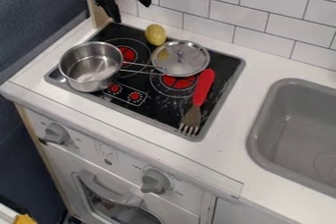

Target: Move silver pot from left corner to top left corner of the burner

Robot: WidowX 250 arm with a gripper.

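White tiles (216, 9) back a toy kitchen counter (233, 144), with a grey sink (292, 129) at the right. The silver pot (91, 66) sits upright at the left corner of the black burner (151, 106), its wire handle (141, 68) pointing right towards the silver lid (181, 60); whether the two touch is hard to make out from this angle. The black gripper (131, 13) hangs near the burner's top left corner, jaws parted with nothing between them.

The task looks to be at its approach step, the pot still to be grasped. Next, the gripper needs to come down over the pot's rim or handle, close, then carry it up and back to that corner, minding the yellow toy (155, 35) and the lid beside the handle.
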